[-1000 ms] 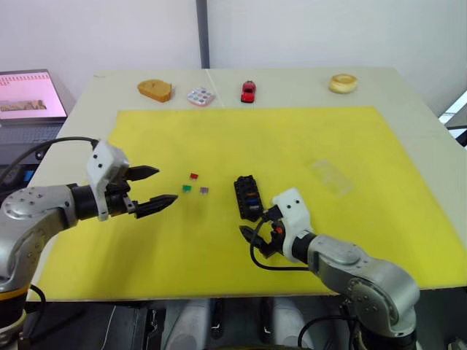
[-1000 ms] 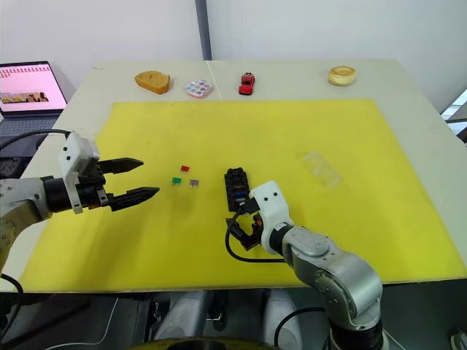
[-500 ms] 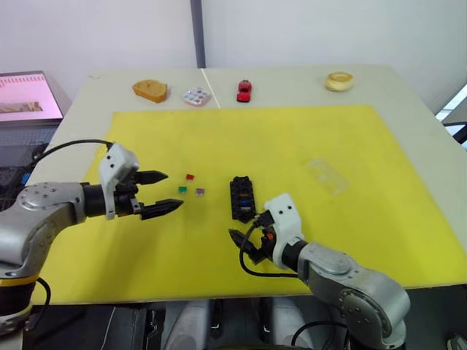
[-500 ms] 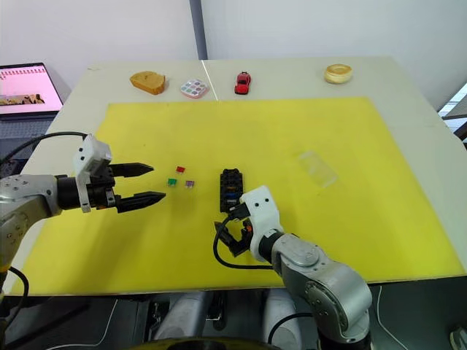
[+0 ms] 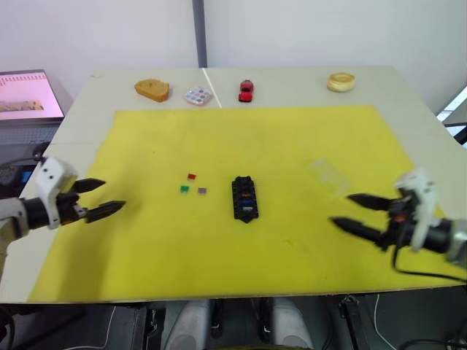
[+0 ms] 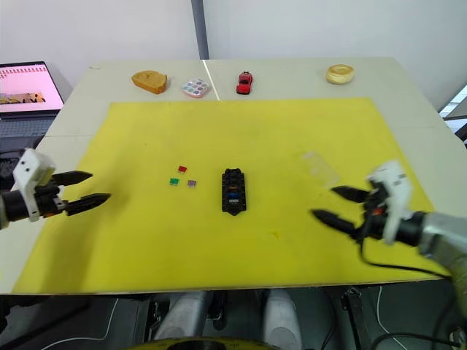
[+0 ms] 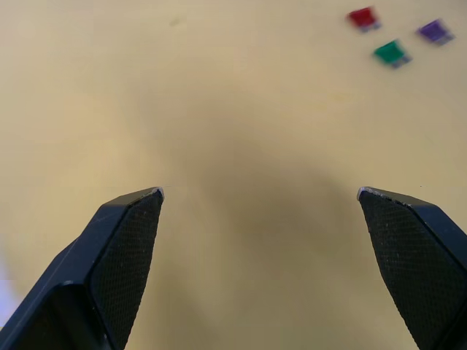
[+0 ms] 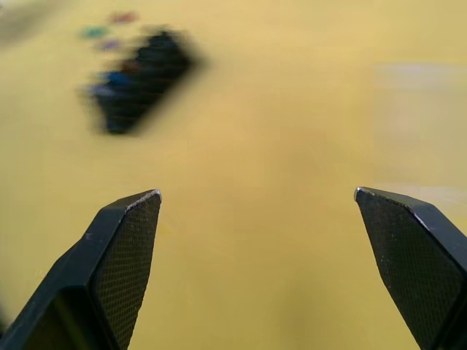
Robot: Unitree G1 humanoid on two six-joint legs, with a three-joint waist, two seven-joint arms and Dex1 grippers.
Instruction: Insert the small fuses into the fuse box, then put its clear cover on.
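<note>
While both the left gripper and right gripper hung spread and empty, well apart from the fuse box at mid-mat, three loose fuses beside it risked skidding away under wide fingertips.

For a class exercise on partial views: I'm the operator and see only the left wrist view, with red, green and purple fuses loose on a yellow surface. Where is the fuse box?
Observer: The fuse box lies on the yellow mat, to the right of the green fuse and apart from it.
Operator: Is anything in its slots?
Observer: Yes, a few coloured bits sit in its slots, one of them blue.
Operator: And the clear cover?
Observer: The clear cover lies flat on the mat further right, not on the box. The right gripper is close to it, open and holding nothing.
</note>
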